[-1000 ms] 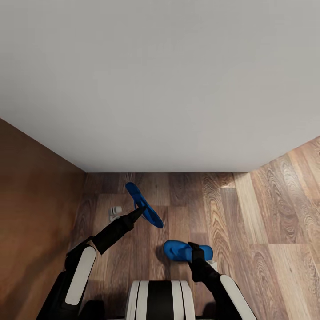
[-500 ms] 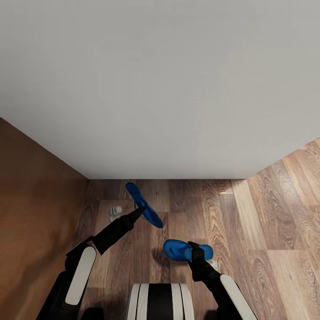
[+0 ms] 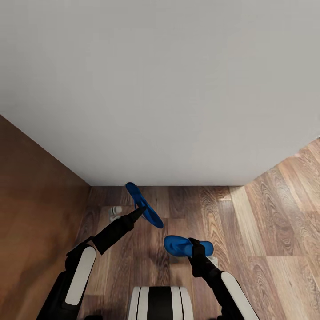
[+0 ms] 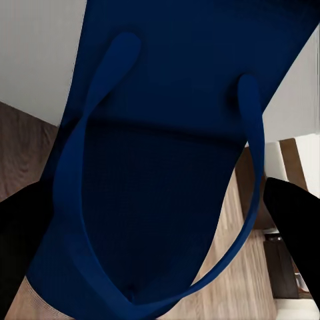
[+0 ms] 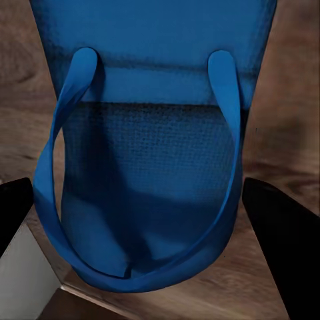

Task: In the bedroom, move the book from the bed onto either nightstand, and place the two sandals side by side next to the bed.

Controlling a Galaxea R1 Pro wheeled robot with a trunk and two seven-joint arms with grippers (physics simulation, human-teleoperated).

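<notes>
we see left gripper (image 3: 141, 209) pinching a bright blue flat flip-flop (image 3: 143, 210), lifted near the pale grey wall | right gripper (image 3: 196, 243) pinching second blue flip-flop (image 3: 182, 246), further from the wall, above wood-plank floor (image 3: 266, 231)

A pale grey wall (image 3: 160, 89) closes the space ahead, and a brown wooden panel (image 3: 31, 213) closes the left side. Between them only a narrow strip of wood floor (image 3: 266, 231) is open, wider toward the right. In this strip hang two blue sandals, one (image 3: 143, 210) at the left gripper (image 3: 138, 211), one (image 3: 182, 246) at the right gripper (image 3: 196, 249). A small white part of the left gripper shows near the panel
</notes>
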